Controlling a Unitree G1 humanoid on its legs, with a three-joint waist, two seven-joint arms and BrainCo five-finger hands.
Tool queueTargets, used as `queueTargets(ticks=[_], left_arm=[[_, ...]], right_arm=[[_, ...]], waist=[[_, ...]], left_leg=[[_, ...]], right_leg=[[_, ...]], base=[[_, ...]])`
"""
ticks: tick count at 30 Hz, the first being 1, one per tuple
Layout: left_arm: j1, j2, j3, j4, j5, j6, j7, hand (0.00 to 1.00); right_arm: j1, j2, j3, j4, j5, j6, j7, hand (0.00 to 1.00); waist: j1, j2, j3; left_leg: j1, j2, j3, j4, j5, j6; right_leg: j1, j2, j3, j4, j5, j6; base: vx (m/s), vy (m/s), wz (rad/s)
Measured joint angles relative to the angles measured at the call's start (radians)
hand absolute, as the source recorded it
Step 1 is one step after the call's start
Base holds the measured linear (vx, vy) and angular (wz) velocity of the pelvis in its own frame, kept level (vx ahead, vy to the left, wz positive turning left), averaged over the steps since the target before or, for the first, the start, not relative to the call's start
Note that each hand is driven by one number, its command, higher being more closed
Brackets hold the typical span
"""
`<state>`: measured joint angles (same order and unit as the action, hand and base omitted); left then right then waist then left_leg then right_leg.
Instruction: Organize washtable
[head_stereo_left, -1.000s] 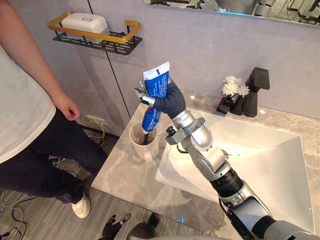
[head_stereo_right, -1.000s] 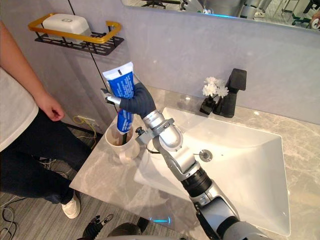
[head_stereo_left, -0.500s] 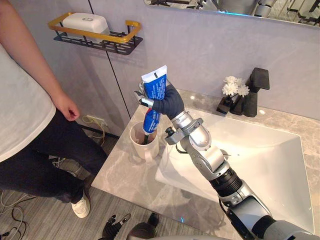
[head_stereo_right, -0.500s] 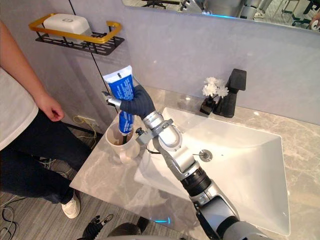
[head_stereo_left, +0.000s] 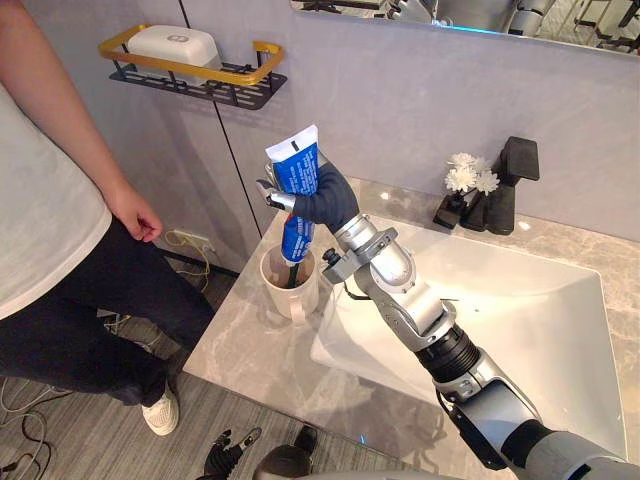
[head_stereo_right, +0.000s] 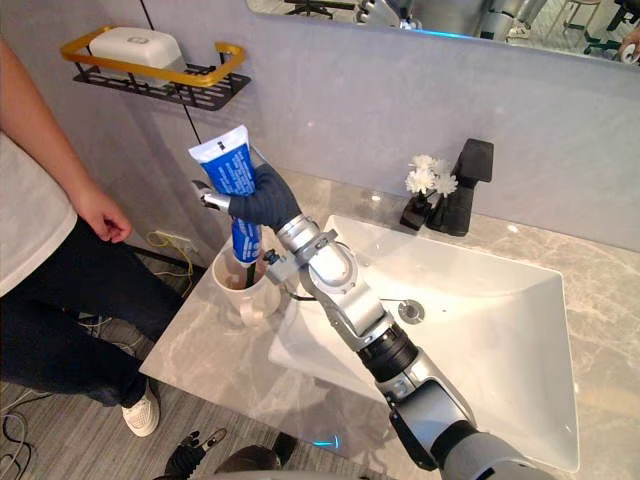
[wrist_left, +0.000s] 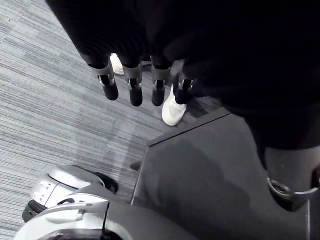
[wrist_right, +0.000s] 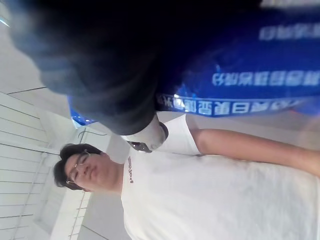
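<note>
Evidently the right hand (head_stereo_left: 320, 203) was clenched round the upper half of the blue toothpaste tube (head_stereo_left: 297, 168). The tube stood nearly upright, its long axis leaning slightly and its lower end inside the mouth of the cream cup (head_stereo_left: 291, 292) at the worktop's (head_stereo_left: 250, 350) left corner, so the coming move looked like a short straight drop and release, while the left hand (wrist_left: 134, 82) hung relaxed above the floor
</note>
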<state>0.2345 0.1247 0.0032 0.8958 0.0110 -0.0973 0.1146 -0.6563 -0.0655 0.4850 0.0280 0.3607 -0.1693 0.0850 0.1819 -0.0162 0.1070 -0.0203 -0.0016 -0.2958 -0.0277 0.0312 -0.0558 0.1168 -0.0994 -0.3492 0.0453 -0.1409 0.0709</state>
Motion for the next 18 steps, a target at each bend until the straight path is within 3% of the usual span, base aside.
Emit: queueTargets(ticks=[18], left_arm=[[0.004,0.005,-0.001,0.001,0.0,0.0,-0.001,0.0]], right_arm=[[0.0,0.002,0.043,0.063,-0.022,0.022,0.008,1.0]], waist=[[0.002,-0.009,-0.009]], left_leg=[[-0.001,-0.001,-0.001,0.001,0.0,0.0]], right_leg=[[0.0,0.003,-0.001,0.001,0.0,0.0]], base=[[0.0,0.0,0.0]])
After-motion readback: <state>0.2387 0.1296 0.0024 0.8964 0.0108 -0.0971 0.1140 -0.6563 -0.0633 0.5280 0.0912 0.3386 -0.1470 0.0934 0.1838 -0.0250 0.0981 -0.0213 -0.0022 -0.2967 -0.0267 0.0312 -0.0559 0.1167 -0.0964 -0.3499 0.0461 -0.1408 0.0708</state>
